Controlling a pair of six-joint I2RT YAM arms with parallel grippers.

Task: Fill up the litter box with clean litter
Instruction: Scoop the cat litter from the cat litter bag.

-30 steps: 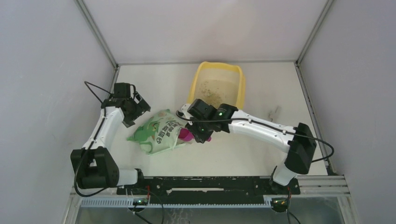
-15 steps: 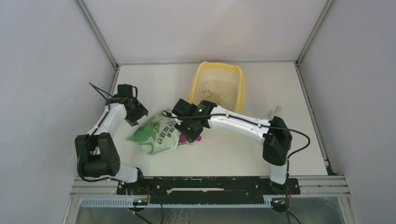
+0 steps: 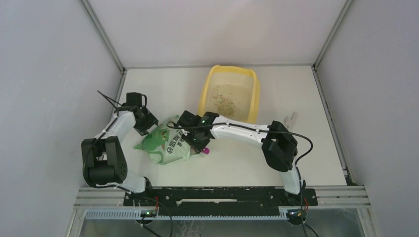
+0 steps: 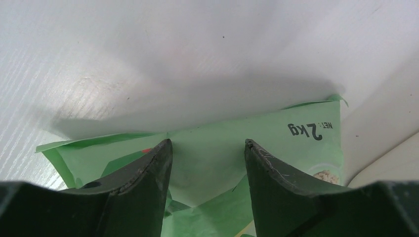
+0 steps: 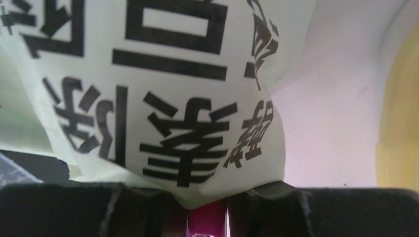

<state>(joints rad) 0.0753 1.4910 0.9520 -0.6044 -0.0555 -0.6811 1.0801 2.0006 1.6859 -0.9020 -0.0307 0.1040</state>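
Litter box [image 3: 232,68] is the yellow tray out past the right claw [image 3: 199,142], ahead of it and off to its right, near but not touching. Its long axis runs pretty much straight away from the arm bases, so the short near end is the one facing that claw. There's only a thin speckled layer of clean litter [image 3: 225,98] on its floor, so I'd call the fill barely started.

Right claw is clamped on the handle of the magenta scoop [image 3: 205,150]. The wrist cam shows the pink bit pinched tight between the fingers, with the printed face of the green bag [image 3: 168,143] bulging right up against the front of it. Can't tell if the scoop head is actually inside the bag or just pushed against it, since the bag hides that.

Left claw [image 4: 207,148] is on the far side of the bag from the right one, at the end marked 2 kg. Jaws are about half open, straddling a fold of green plastic. Whether it's really pinching or just sitting over it, I can't tell.

What matters for the next move: the box lies ahead-right of the right claw with bare table [image 3: 237,158] alongside, while the left claw is well apart from it with the whole bag in the way. My guess is the right arm does the carry, swinging forward and right over the near short wall.
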